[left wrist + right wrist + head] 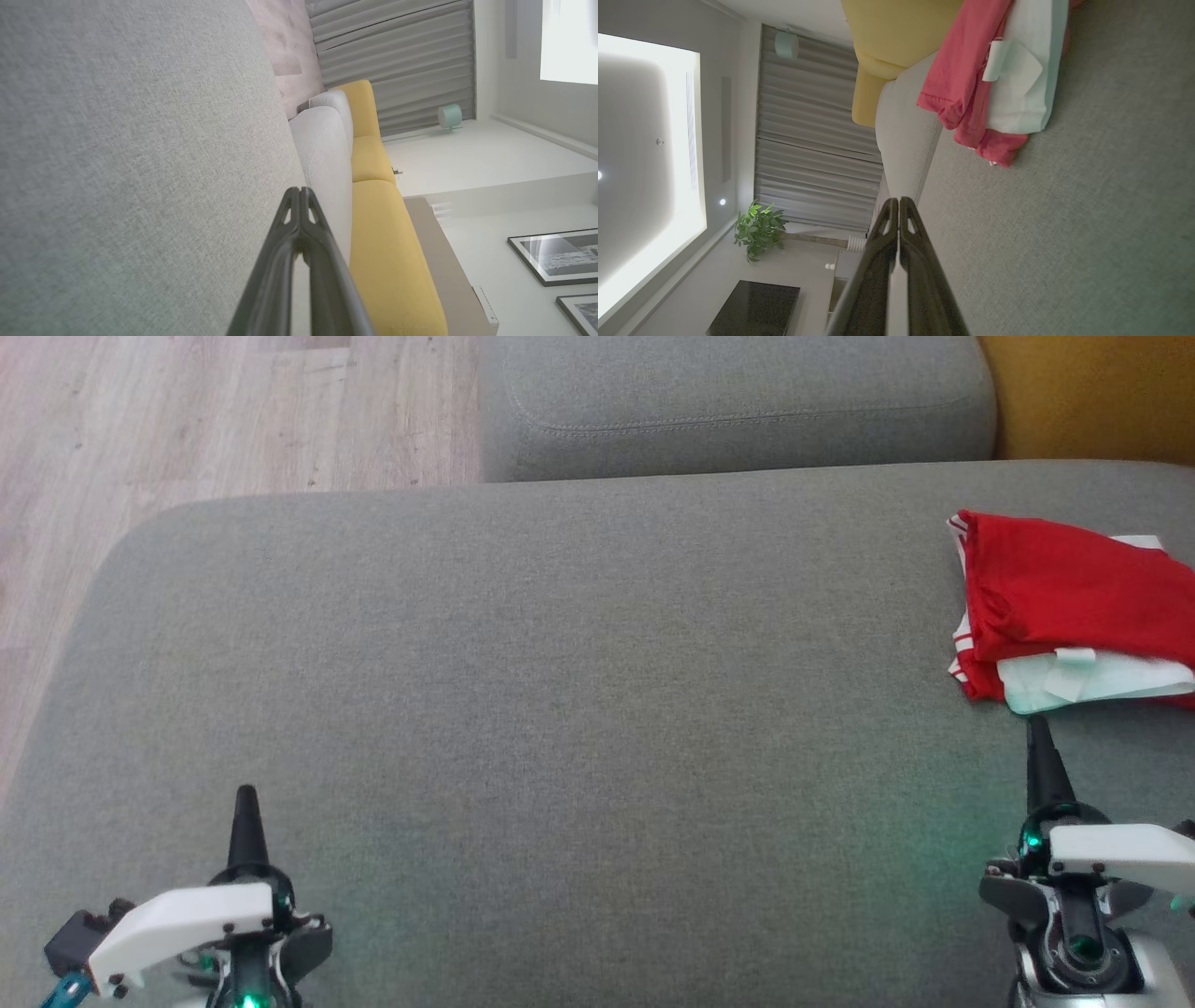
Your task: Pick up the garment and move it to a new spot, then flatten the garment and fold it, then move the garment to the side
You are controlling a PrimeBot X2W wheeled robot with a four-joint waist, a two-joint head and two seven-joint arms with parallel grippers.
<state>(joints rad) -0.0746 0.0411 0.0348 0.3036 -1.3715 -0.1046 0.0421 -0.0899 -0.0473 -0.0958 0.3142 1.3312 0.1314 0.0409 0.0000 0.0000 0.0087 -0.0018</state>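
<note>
garment [1064, 588]: folded, red-white, far right on sofa seat [560, 663] | left end effector [246, 795]: closed, empty | right end effector [1033, 722]: closed, empty, near garment

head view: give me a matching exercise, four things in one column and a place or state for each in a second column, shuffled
Column one
1. garment
2. left gripper
3. right gripper
4. wooden floor

Column two
a. shut, lower left, over bare grey cushion
b. upper left corner of the view
c. red and white bundle at the cushion's far right
d. shut, lower right, tip close below the red and white bundle

Pairs: 1-c, 2-a, 3-d, 4-b
</note>
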